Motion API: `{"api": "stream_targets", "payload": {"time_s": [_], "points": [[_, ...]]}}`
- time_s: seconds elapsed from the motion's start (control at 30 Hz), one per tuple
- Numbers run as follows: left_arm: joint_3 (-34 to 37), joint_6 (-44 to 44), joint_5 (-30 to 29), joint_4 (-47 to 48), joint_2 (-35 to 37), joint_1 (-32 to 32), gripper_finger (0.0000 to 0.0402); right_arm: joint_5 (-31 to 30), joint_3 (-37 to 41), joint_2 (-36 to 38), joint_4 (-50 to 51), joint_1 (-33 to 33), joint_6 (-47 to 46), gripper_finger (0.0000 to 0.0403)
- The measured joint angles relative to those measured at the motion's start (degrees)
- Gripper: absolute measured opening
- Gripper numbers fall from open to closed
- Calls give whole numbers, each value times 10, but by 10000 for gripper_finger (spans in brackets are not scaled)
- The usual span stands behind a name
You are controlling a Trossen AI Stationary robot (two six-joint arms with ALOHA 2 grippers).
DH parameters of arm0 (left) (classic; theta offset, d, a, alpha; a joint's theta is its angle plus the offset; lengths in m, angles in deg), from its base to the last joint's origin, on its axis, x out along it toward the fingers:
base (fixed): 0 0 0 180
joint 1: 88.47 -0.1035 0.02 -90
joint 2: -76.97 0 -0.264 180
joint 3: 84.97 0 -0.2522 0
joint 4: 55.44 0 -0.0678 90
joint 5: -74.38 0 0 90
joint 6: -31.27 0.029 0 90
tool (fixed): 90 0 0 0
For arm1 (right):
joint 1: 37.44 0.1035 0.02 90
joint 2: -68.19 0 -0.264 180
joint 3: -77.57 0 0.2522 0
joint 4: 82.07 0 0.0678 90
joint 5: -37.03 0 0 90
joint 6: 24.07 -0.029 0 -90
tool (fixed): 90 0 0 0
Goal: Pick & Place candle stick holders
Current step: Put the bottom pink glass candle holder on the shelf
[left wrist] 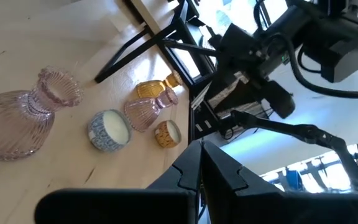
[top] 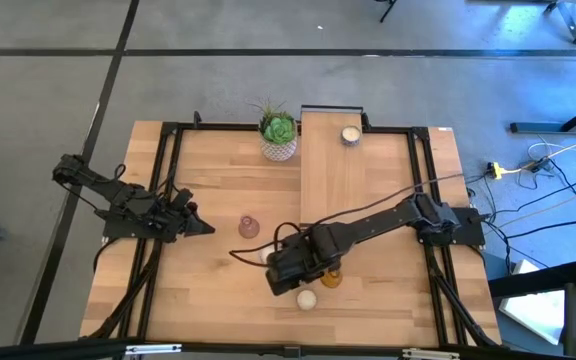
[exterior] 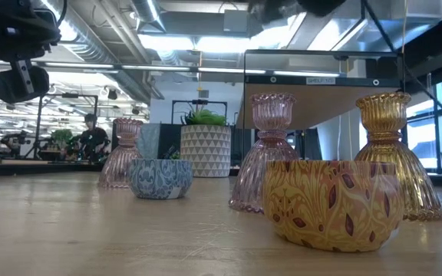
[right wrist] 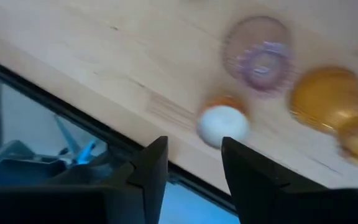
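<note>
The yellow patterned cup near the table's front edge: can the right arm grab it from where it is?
Probably yes. The right end effector hangs open just above the yellow patterned cup, with nothing between them. The pink glass holder and amber glass holder stand close beside it, so it must come down carefully.

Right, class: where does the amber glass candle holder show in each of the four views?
High view: amber holder lower centre.
Low view: amber holder far right.
Left wrist view: amber holder behind the pink glass holder.
Right wrist view: amber holder beside the pink glass holder.
Shared landmark: the round yellow-patterned holder, next to it in every view.
</note>
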Motion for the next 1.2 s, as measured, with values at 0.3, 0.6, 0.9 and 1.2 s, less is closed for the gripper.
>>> {"api": "stream_targets", "payload": {"time_s": [0.3,0.6,0.9,1.2], "points": [[0,0,-9,0,0,0,6,0,-53,7,155,0,-13,169],[0,0,-13,-1,0,0,6,16,-42,14,160,28,34,171],[0,-1,-12,-1,0,0,6,32,-32,13,121,83,5,171],[0,9,-27,0,0,0,6,-5,-32,13,99,144,-96,171]]}}
